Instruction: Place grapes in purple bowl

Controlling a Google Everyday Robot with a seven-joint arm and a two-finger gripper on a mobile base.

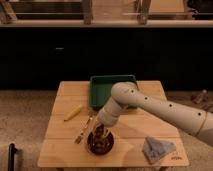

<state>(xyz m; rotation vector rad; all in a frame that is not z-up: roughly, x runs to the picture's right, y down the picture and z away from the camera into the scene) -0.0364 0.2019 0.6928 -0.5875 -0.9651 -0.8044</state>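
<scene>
Low in the frame's centre, the pincer (100, 132) hangs right over the purple bowl (100, 143) on the bench (60, 150); I cannot tell what it grips. The grapes aren't discernible. Likely light, soft, bruisable; best held gently around the cluster.
</scene>
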